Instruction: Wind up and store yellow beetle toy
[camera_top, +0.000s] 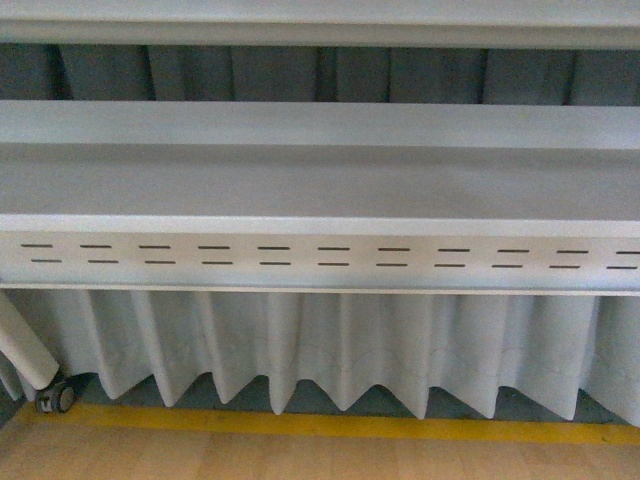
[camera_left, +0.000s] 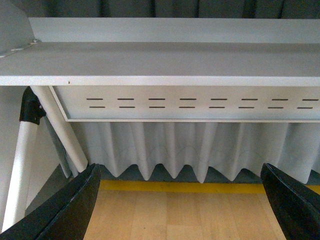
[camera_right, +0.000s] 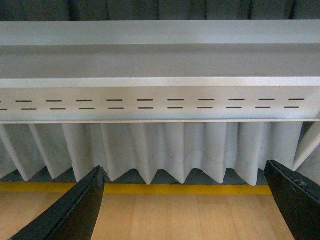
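The yellow beetle toy is out of view in all three views. My left gripper is open, its black fingers wide apart with only wooden floor between them. My right gripper is open too, with black fingers spread and nothing held. Both face a white shelf unit. Neither arm shows in the front view.
A white shelf with a slotted front panel spans the front view, another shelf above it. A pleated white curtain hangs below. A yellow line crosses the wooden floor. A white leg with a caster stands at left.
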